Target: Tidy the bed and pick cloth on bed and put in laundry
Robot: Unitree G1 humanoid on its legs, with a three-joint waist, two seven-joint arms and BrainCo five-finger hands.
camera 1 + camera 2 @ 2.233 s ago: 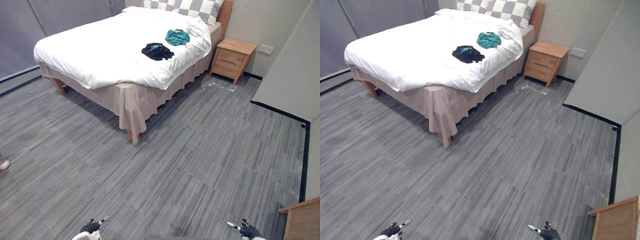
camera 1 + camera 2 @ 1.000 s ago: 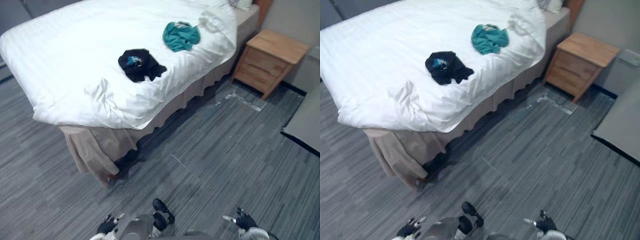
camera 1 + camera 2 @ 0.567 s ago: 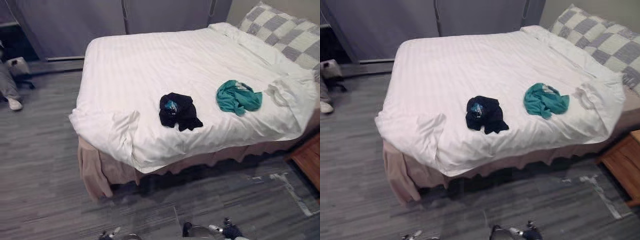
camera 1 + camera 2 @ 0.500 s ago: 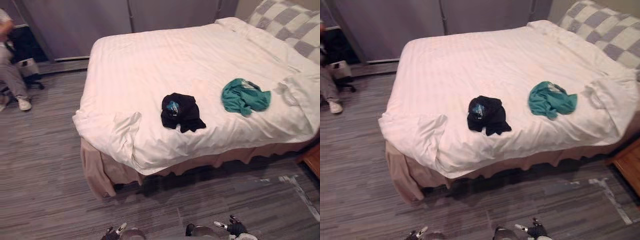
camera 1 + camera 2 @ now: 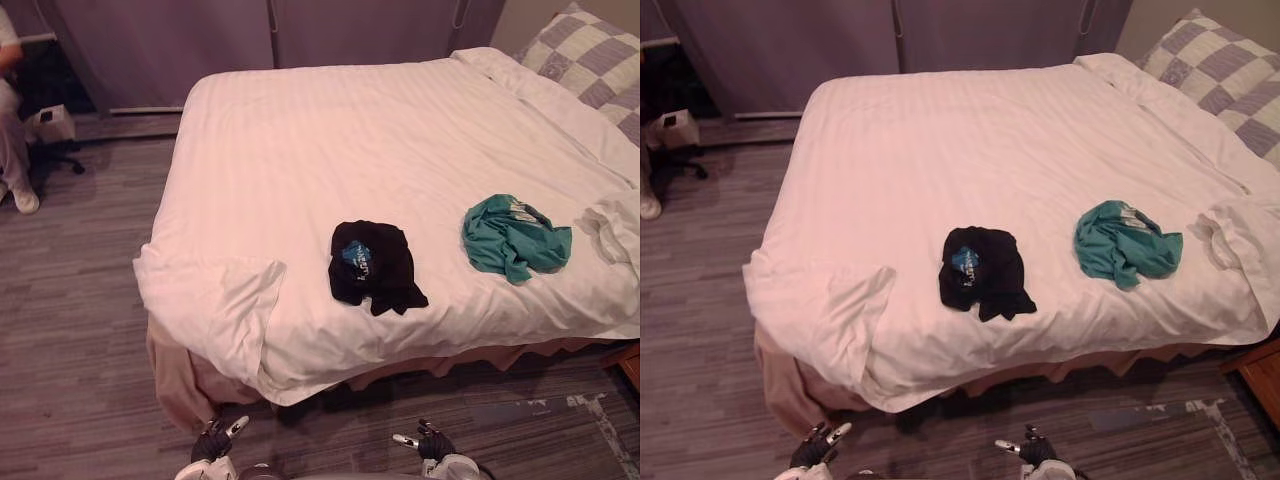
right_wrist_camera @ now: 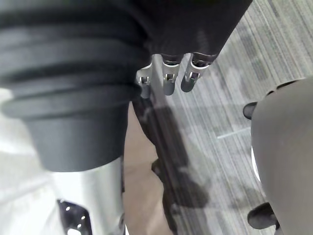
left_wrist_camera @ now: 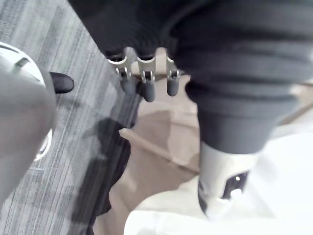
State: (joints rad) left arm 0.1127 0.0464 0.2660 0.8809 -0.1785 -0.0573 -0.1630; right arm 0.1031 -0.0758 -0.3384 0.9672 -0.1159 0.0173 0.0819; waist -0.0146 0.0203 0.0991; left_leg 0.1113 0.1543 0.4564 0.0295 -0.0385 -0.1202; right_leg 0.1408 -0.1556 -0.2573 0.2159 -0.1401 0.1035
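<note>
A crumpled black cloth [image 5: 372,265] lies on the white duvet [image 5: 350,140] of the bed, close to the near edge. To its right, apart from it, sits a bunched teal cloth [image 5: 512,238]. My left hand [image 5: 215,440] and right hand [image 5: 430,442] hang low over the floor in front of the bed, well short of both cloths. In the wrist views the left hand's fingers [image 7: 144,83] and the right hand's fingers [image 6: 166,78] hang relaxed and hold nothing.
The duvet's near left corner [image 5: 225,300] is folded back, and a rumpled white fold [image 5: 615,225] lies at the right edge. Checked pillows [image 5: 590,50] are at the head. A wooden nightstand [image 5: 1260,385] stands lower right. A seated person [image 5: 10,150] is far left, with grey floor [image 5: 70,330] between.
The whole picture has shifted, so the camera has moved: the bed now sits slightly lower and nearer. Both cloths lie as before. My hands stay low and hold nothing.
</note>
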